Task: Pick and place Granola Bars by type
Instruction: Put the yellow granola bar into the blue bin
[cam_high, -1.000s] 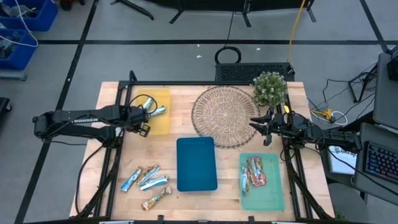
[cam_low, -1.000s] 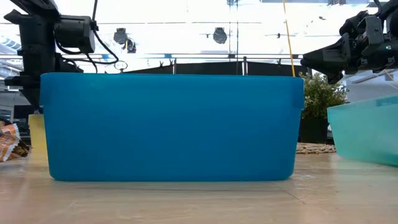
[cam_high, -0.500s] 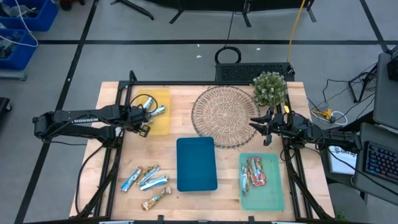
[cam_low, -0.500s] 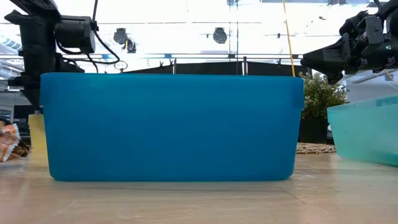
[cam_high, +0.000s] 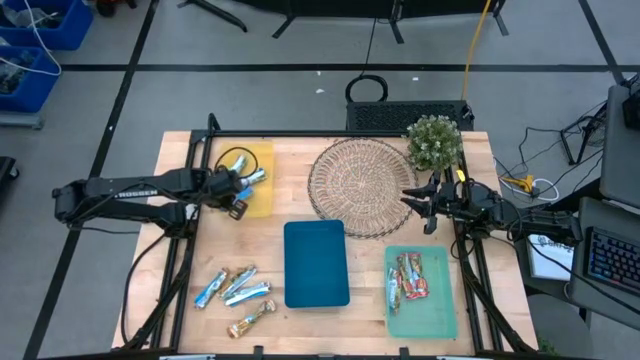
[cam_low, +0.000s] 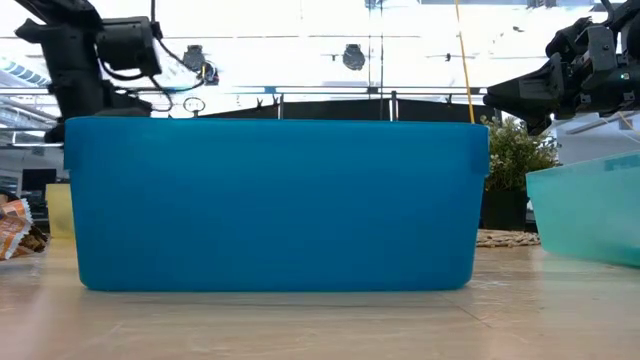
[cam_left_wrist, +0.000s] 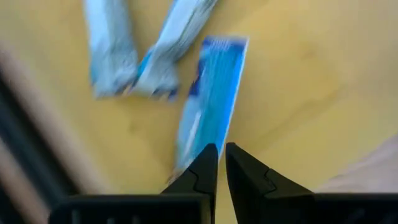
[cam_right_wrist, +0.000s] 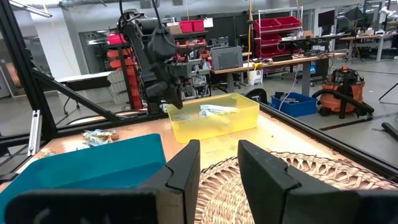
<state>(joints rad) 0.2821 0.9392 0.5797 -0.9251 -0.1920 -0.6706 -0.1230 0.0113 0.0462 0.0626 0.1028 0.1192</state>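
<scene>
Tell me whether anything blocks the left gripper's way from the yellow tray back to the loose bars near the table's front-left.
Nothing visible does. The left gripper is over the yellow tray; bare wood lies between it and the loose bars. The blue tray sits off to the side.

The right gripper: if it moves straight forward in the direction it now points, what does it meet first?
Probably nothing at first. The right gripper hangs open above the woven mat and points across it toward the yellow tray, where the left gripper works. That tray looks first in line; depth is unclear.
</scene>
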